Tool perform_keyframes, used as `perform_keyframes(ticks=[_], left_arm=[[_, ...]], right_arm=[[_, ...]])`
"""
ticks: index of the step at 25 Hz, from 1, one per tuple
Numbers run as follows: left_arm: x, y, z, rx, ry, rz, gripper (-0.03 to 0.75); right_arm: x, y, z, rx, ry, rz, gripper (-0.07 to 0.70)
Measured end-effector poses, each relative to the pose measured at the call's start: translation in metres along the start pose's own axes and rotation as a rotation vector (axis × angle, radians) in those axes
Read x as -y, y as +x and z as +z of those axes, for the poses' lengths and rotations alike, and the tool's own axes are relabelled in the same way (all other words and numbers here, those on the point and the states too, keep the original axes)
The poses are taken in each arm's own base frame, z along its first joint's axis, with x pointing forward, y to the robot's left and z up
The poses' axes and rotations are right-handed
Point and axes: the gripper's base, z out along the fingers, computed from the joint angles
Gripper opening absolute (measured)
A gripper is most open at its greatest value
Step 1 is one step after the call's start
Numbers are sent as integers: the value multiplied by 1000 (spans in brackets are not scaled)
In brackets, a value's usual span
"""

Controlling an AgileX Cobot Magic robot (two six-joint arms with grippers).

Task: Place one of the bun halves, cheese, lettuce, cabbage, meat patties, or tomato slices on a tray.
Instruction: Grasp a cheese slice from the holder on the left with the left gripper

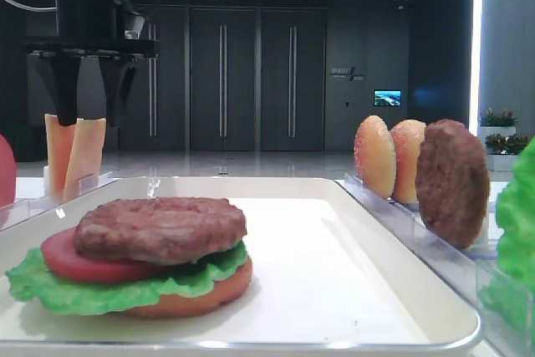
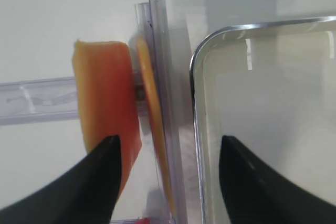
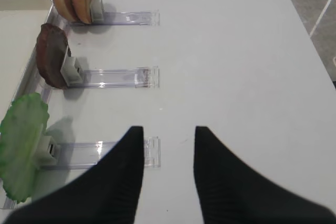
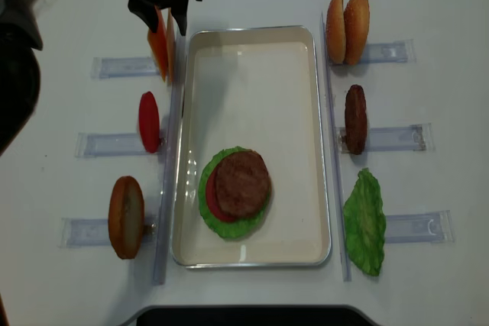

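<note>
Two cheese slices stand on edge in a clear holder left of the white tray. My left gripper hangs open just above them. In the left wrist view its fingers straddle both cheese slices and the tray's rim, gripping nothing. On the tray sits a stack: a flat bun bottom, lettuce, a tomato slice and a meat patty on top. My right gripper is open over bare table by a holder strip, empty.
Right of the tray, holders carry two bun halves, a meat patty and a lettuce leaf. On the left stand a tomato slice and a bun half. Clear holder strips stick outward.
</note>
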Motion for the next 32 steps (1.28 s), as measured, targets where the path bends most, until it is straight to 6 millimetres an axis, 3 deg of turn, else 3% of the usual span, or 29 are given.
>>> perform_keyframes(ticks=[32], left_arm=[[1, -2, 24, -28, -32, 15, 430]], right_arm=[[0, 0, 0, 0, 0, 1, 230]])
